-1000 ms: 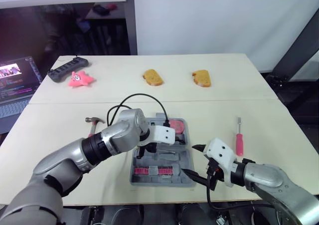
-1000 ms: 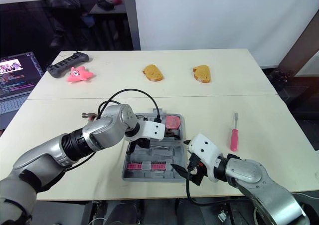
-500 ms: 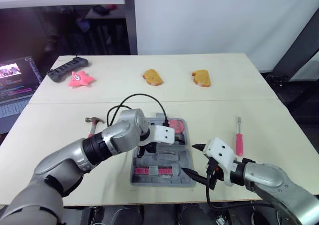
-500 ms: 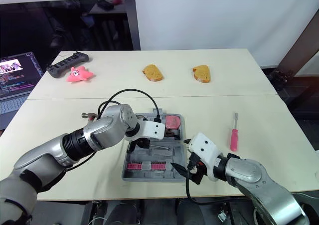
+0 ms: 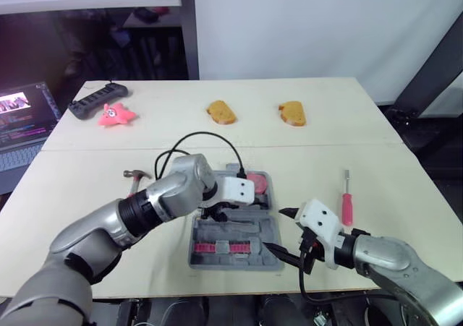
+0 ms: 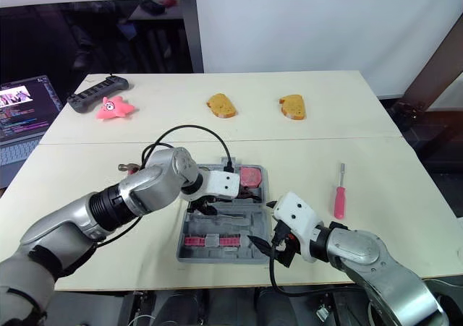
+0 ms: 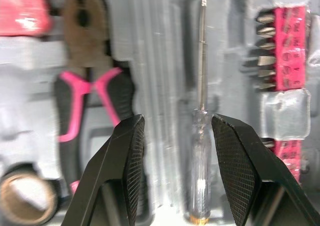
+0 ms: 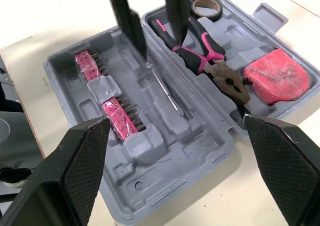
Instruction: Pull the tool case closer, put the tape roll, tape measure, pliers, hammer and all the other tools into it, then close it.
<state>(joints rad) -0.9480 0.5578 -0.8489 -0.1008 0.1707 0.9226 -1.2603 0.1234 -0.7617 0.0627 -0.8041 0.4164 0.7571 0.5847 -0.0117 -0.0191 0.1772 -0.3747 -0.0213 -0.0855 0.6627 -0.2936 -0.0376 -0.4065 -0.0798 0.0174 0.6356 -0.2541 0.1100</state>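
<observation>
The grey tool case (image 5: 269, 233) lies open near the table's front edge. In it are a pink tape measure (image 5: 257, 182), pink-handled pliers (image 7: 87, 80), a tape roll (image 7: 22, 198), a clear-handled screwdriver (image 7: 200, 136) and pink bit holders (image 7: 282, 50). My left gripper (image 5: 218, 212) hangs open just above the case, its fingers either side of the clear screwdriver without touching it. My right gripper (image 5: 286, 233) stands wide open at the case's front right corner, holding nothing. A hammer (image 5: 135, 178) lies on the table left of the case. A pink screwdriver (image 5: 347, 199) lies to its right.
Two bread slices (image 5: 221, 112) (image 5: 292, 113), a pink toy (image 5: 116, 114) and a black controller (image 5: 98, 98) sit along the far side of the table. A laptop (image 5: 22, 120) stands off the left edge. A black cable (image 5: 206, 144) loops over my left wrist.
My left gripper has lifted slightly and shifted a little toward the far side of the case. The right arm and the tools have not moved.
</observation>
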